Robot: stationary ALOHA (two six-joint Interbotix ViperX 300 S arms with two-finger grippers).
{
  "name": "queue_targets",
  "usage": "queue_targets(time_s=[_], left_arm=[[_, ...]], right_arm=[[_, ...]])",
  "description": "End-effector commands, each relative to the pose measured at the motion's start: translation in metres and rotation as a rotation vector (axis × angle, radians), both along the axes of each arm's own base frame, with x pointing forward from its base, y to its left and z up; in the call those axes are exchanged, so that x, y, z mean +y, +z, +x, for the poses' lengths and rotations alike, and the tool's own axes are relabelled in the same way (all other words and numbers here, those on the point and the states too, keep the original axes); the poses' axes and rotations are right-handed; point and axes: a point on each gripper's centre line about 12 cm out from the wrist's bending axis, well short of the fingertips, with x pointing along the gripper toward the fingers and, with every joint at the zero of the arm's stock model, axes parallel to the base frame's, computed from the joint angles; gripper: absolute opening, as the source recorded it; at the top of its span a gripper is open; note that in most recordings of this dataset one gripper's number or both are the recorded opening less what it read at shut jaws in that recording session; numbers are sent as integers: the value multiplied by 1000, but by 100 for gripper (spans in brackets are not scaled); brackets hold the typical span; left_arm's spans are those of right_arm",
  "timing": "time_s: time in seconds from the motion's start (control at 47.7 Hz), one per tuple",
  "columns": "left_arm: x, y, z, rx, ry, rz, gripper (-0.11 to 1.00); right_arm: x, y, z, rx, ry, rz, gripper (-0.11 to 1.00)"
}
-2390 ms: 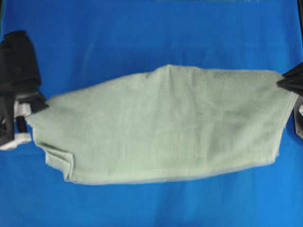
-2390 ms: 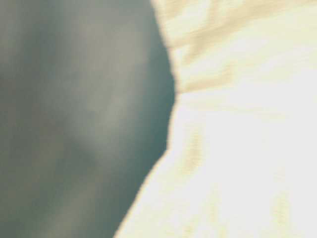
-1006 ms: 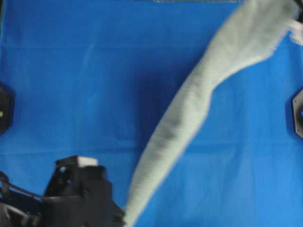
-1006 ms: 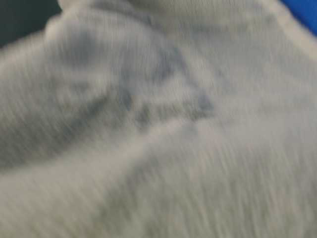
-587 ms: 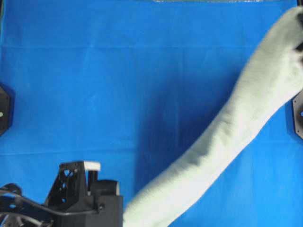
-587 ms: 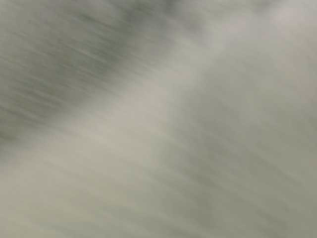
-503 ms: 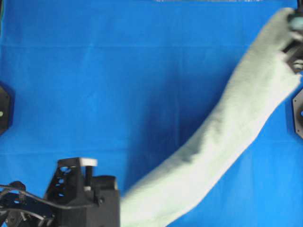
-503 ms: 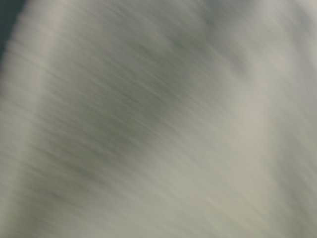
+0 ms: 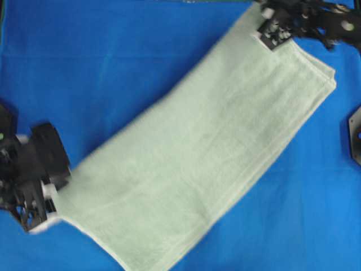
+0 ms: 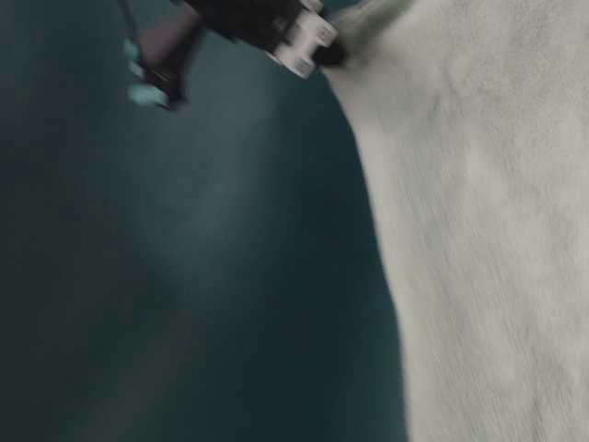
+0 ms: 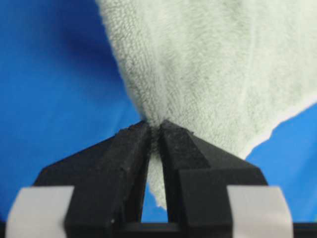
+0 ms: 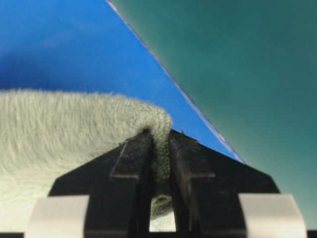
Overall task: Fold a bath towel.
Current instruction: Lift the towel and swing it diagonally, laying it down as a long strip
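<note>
The bath towel (image 9: 203,152), pale sage-green terry, lies as a wide folded band running diagonally from the lower left to the upper right of the overhead view. My left gripper (image 9: 59,183) sits at its lower-left corner, shut on the towel; the left wrist view shows the jaws (image 11: 154,126) pinching a bunched tip of the cloth (image 11: 213,64). My right gripper (image 9: 265,33) is at the towel's upper-right corner, shut on a rolled edge (image 12: 159,134) of the towel (image 12: 74,124). In the table-level view the towel (image 10: 488,230) fills the right side.
The blue table cloth (image 9: 113,68) covers the table all around the towel. A black arm base (image 9: 355,138) stands at the right edge. In the right wrist view the table's edge (image 12: 188,96) runs close beyond the gripper, with dark teal space past it.
The towel, earlier a narrow hanging bunch between the two grippers, now lies spread as a wide flat band. The left gripper moved from the bottom edge up to the left side.
</note>
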Motion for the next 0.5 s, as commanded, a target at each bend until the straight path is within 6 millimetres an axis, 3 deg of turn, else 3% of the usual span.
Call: queue_targets(time_s=[0.0,0.168,0.398,0.482], left_arm=[[9,-7,-10,-9,6,-9,7],[26,-21,-19,16,48,6,7],[33,-27,-20,14,64,2,7],[33,-28,-21,15,62,2,23]], right_arm=[[-18,1,12,-17,7,-12,12],[-34,-7,26,15,40,-24,12],[-38,-9,32,22,49,-26,12],[-37,-9,31,22,46,-22,12]])
